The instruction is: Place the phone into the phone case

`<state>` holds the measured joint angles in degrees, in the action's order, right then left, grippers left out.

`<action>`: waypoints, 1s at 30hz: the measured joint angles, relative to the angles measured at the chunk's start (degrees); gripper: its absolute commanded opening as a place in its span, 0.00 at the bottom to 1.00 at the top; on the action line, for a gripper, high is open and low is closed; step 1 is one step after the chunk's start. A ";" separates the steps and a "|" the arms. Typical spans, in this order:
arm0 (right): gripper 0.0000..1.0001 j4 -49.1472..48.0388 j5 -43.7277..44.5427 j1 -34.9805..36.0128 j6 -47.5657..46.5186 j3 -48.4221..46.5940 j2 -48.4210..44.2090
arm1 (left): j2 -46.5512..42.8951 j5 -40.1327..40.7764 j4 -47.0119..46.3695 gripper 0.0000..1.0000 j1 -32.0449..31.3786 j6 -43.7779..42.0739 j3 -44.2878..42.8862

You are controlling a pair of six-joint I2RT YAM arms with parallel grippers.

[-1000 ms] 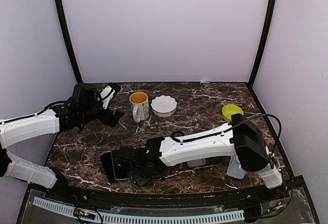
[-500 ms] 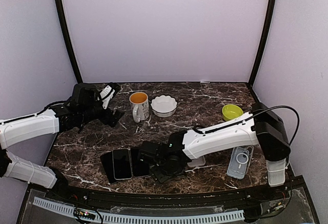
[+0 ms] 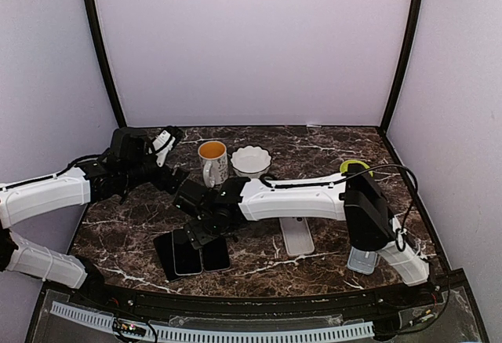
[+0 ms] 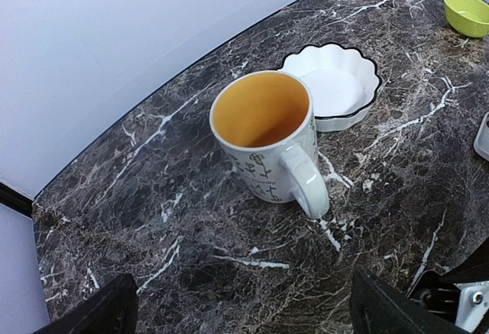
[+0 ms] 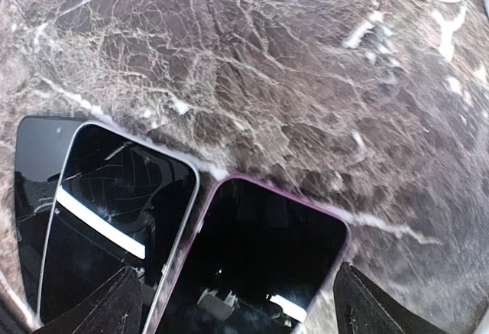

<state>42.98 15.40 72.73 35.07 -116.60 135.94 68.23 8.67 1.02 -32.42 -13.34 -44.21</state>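
Nothing legible appears in any view: no word, brand, number or sign. The mug [image 4: 263, 139] carries small dark markings on its white side, below the rim and beside the handle. They look more like a drawn pattern than letters and are too small and blurred to read. The silver-rimmed phone [image 5: 114, 227] and the purple-rimmed phone [image 5: 260, 261] lie face up with dark screens that show only pale reflections, no characters or icons.
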 measured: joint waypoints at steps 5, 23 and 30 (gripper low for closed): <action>0.86 1.33 2.03 0.02 -0.70 -1.25 2.93 | 0.00 0.22 0.00 0.99 0.00 0.00 0.00; 0.92 1.31 8.22 0.35 1.79 12.98 -4.50 | 0.00 0.22 0.00 0.99 0.00 -0.02 0.00; 0.98 1.90 7.15 0.33 3.56 24.44 -12.22 | 0.00 0.17 0.00 0.99 0.00 -0.02 0.00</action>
<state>44.88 22.55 73.06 38.63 -92.16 123.72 68.23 8.84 1.02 -32.42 -13.37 -44.21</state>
